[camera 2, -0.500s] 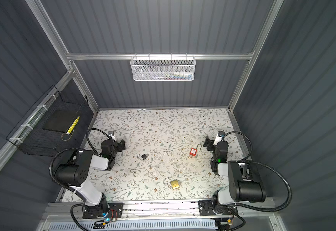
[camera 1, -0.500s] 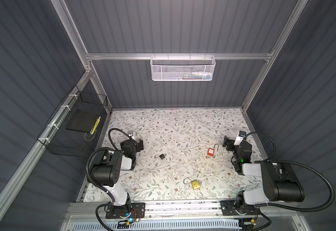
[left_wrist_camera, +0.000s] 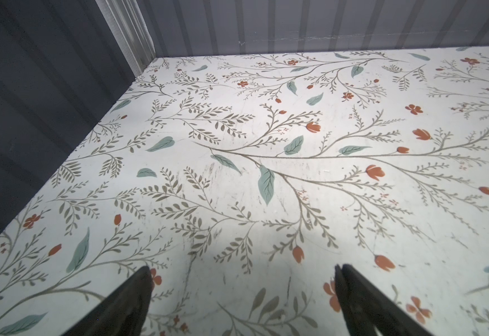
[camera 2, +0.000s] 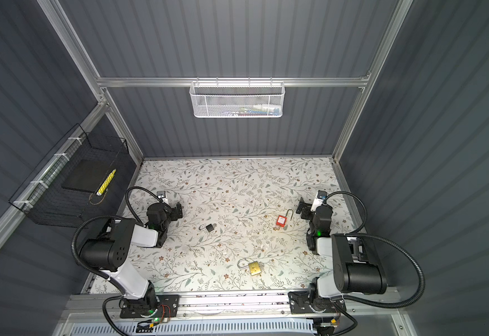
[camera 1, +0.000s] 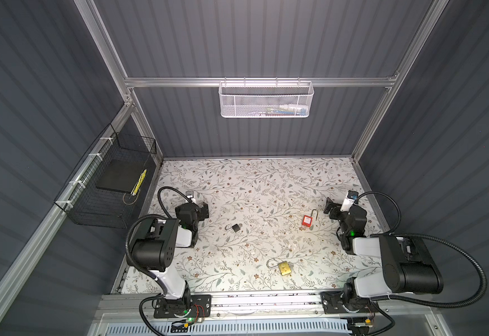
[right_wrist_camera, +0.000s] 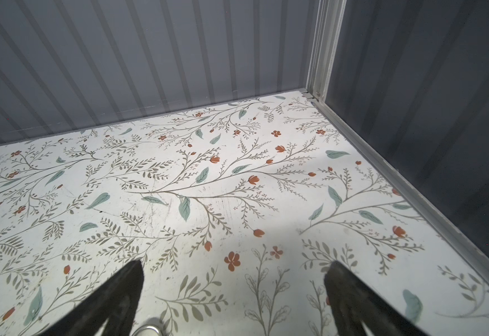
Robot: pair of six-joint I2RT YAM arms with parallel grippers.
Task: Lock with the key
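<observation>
Three padlocks lie on the flower-patterned table (camera 1: 252,180), well apart from each other. A black padlock (camera 1: 236,227) sits left of the middle, with its shackle towards the left. A red padlock (camera 1: 307,220) lies right of the middle, with its shackle towards the far side. A brass padlock (camera 1: 284,267) lies nearer the front edge, its shackle pointing left. All three show in both top views. The key is too small to pick out for certain, and I cannot tell whether any shackle is closed.

The left gripper (camera 1: 204,210) rests low over the table at the left side, near the black padlock but not touching it. Its wrist view shows the jaws spread wide over bare table, grasping nothing (left_wrist_camera: 243,270). The right gripper (camera 1: 329,208) sits at the right side, just beside the red padlock and apart from it. It is likewise released and empty (right_wrist_camera: 234,267).

A white mesh basket (camera 1: 266,99) hangs on the far wall and a black wire basket (camera 1: 106,189) on the left wall.
</observation>
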